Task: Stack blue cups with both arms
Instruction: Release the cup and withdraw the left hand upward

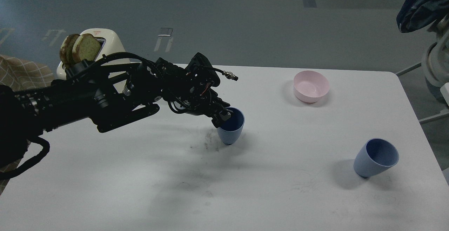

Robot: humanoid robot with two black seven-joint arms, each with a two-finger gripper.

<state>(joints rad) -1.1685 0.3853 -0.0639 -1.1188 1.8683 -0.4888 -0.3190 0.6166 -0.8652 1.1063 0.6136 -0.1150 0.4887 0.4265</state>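
One blue cup (232,129) stands near the table's middle, tilted slightly, with its base at or just above the tabletop. My left gripper (221,115) is shut on this cup's near-left rim, one finger inside and one outside. The black left arm (105,97) reaches in from the left. The second blue cup (376,157) stands upright on the table at the right, its mouth facing up, far from the gripper. My right arm is out of view.
A pink bowl (311,86) stands at the back right of the white table (140,189). A cream toaster (101,41) holding two bread slices (79,48) sits at the back left, behind my arm. Dark scuff marks (208,142) lie left of the held cup.
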